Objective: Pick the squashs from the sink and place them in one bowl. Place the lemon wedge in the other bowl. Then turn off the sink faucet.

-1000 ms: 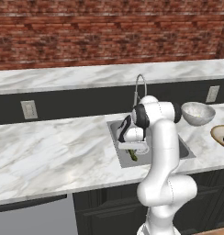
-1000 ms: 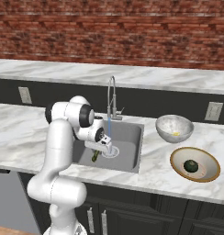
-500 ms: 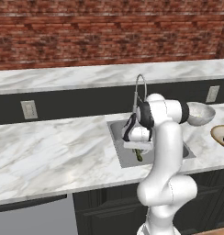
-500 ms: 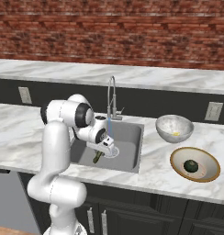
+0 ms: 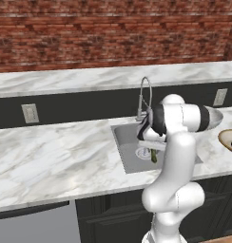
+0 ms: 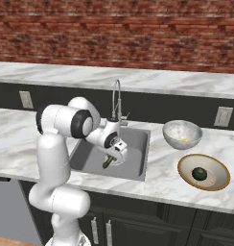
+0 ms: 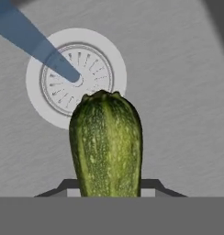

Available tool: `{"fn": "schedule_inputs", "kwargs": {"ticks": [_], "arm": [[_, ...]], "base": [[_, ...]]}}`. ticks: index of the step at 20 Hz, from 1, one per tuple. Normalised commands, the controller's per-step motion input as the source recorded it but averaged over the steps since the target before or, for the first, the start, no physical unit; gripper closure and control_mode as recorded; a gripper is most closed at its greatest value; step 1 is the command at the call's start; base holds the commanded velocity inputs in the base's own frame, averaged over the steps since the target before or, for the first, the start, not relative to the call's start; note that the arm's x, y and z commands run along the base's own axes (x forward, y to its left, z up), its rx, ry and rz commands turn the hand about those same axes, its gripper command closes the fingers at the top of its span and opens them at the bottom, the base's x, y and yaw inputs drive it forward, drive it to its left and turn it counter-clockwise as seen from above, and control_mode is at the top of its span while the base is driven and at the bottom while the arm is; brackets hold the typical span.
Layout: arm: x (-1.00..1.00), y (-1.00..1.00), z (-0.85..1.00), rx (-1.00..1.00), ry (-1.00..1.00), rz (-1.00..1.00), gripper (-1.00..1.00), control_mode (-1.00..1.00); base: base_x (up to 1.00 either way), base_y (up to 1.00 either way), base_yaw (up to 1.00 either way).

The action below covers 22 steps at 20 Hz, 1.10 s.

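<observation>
Grey steel sink [image 6: 133,144] below — the slim, speckled green elongated squash [image 7: 106,144] stands clamped between the gripper's [image 6: 111,161] jaws, hanging over the round drain [image 7: 76,78]. Lift straight, stay clear of the chrome gooseneck faucet [image 6: 116,98] — then head for the shallow tan bowl [image 6: 219,168].

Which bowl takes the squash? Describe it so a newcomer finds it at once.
Start at the sink in the marble counter and look along the counter to its right. Two bowls sit there; take the tan bowl nearer the front edge. It is shallow, with a round dark green squash inside, unlike the deeper grey-white bowl.
</observation>
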Motion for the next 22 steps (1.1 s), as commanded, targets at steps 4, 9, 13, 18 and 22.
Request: {"fn": "schedule_inputs", "kwargs": {"ticks": [4,9,13,18,22], "arm": [[-0.17,-0.42,0.59,0.00,-0.03,-0.12,1.00,-1.00],[-0.13,-0.41,0.65,0.00,-0.01,-0.13,1.00,-1.00],[-0.07,-0.48,0.61,0.00,0.00,-0.15,1.00,-1.00],[-0.01,-0.55,0.55,0.01,0.00,-0.17,1.00,-1.00],[0.00,-0.64,0.37,0.02,0.02,-0.16,1.00,-1.00]], "base": [[0.00,0.00,0.00],[0.00,0.00,0.00],[0.00,0.00,0.00],[0.00,0.00,0.00],[0.00,0.00,0.00]]}}
